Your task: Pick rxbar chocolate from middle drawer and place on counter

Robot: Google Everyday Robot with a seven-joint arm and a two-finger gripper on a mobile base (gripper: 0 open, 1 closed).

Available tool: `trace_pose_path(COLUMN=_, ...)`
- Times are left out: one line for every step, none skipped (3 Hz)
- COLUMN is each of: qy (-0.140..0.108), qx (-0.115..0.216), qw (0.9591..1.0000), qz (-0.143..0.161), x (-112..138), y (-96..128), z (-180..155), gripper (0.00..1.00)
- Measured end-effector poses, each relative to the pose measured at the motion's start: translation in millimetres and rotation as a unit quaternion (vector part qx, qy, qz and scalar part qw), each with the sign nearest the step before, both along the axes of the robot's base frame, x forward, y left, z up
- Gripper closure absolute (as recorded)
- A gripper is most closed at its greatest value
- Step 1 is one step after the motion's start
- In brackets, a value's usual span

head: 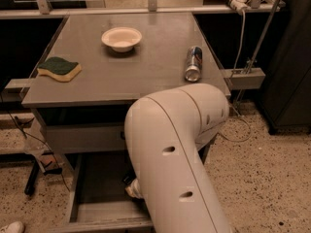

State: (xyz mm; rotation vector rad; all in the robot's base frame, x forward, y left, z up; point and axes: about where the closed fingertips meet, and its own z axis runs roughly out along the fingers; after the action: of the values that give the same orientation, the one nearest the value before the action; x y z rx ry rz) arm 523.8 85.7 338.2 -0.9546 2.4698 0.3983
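Note:
The middle drawer point(97, 178) is pulled open below the counter point(146, 72), and its grey floor shows on the left side. My big white arm point(175, 149) reaches down into it from the right and covers much of the tray. My gripper point(134, 188) is low inside the drawer near its middle, and only a small pale part with a dark bit beside it shows past the arm. The rxbar chocolate is not visible; the arm hides that part of the drawer.
On the counter lie a white bowl point(121, 38) at the back, a green-and-yellow sponge point(59, 68) at the left edge and a blue-silver can point(193, 63) on its side at the right. A closed drawer front point(82, 139) sits above the open tray. A cable point(233, 130) trails over the speckled floor at the right.

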Motion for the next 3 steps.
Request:
trace_pose_path(qy=0.0, qx=0.0, qw=1.0, qz=0.0, x=0.0, y=0.1, z=0.0, gripper=1.0)
trace_pose_path(qy=0.0, qx=0.0, qw=1.0, qz=0.0, x=0.0, y=0.1, z=0.4, gripper=1.0)
trace_pose_path(qy=0.0, qx=0.0, qw=1.0, qz=0.0, x=0.2, y=1.2, z=9.5, gripper=1.0)
